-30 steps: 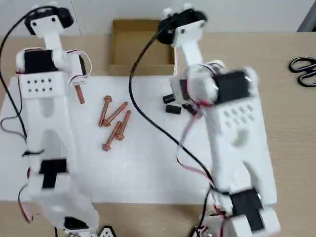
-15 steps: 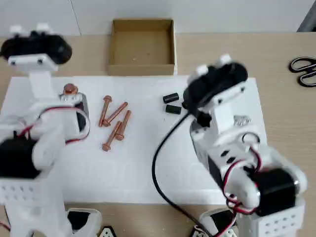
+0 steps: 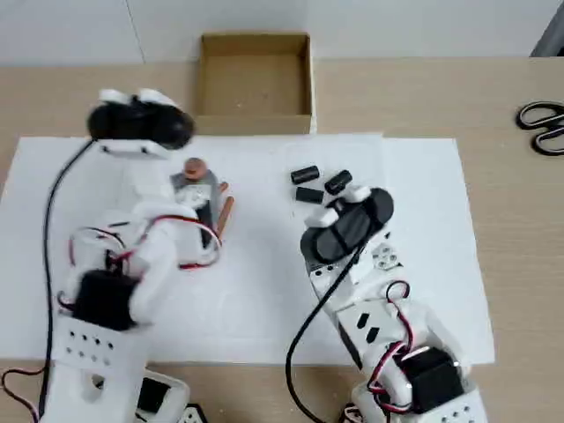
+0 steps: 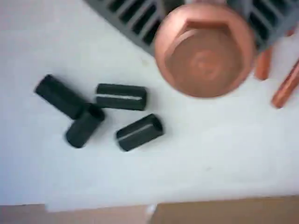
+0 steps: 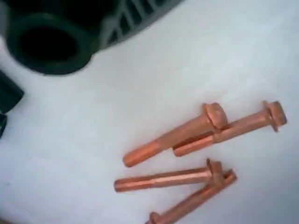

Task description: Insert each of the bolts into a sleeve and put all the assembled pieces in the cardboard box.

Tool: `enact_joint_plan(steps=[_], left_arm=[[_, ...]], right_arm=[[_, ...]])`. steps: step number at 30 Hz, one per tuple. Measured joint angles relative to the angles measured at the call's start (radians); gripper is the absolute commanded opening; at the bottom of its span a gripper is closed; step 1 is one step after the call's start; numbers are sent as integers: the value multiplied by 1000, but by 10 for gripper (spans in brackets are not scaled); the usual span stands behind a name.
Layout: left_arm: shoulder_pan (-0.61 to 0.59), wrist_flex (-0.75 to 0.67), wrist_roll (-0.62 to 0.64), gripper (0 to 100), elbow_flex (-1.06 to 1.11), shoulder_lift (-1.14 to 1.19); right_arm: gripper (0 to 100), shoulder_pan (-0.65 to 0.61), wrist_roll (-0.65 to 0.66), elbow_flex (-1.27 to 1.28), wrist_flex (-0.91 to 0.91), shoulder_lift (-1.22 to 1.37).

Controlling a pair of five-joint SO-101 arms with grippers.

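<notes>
The left hand [image 3: 196, 187] is gripping a copper bolt [image 4: 205, 49] just under its head, which is facing back toward the wrist, probably so the shank is pointing out free to enter a sleeve. The right hand [image 5: 96, 21] is clamping a black sleeve [image 5: 44, 44] with its bore open toward its own wrist. Loose sleeves [image 4: 121, 96] are lying just beyond the right hand's tip, and spare bolts [image 5: 187, 135] are lying beneath the left hand, all on the white sheet [image 3: 264, 291] covering the surface [image 3: 493, 97]. The cardboard box [image 3: 254, 124] is sitting empty, well past both hands, so nothing seems assembled yet.
</notes>
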Motion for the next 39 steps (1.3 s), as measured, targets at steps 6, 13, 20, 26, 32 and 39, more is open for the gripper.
enact_joint_plan(steps=[6, 13, 20, 26, 32, 39], left_arm=[[106, -201, 0, 5, 163, -83], [224, -420, 0, 5, 341, -180], [259, -445, 38, 5, 377, -196], [299, -308, 149, 5, 328, -196], [319, -210, 158, 5, 226, -196], [319, -95, 152, 5, 69, -141]], right_arm=[[4, -6, 0, 135, -68, -101], [4, -8, -43, 230, -71, -218], [4, -9, -133, 322, -89, -324], [4, -9, -135, 407, -176, -328], [4, -9, -135, 410, -180, -328], [4, -9, -135, 410, -180, -328]])
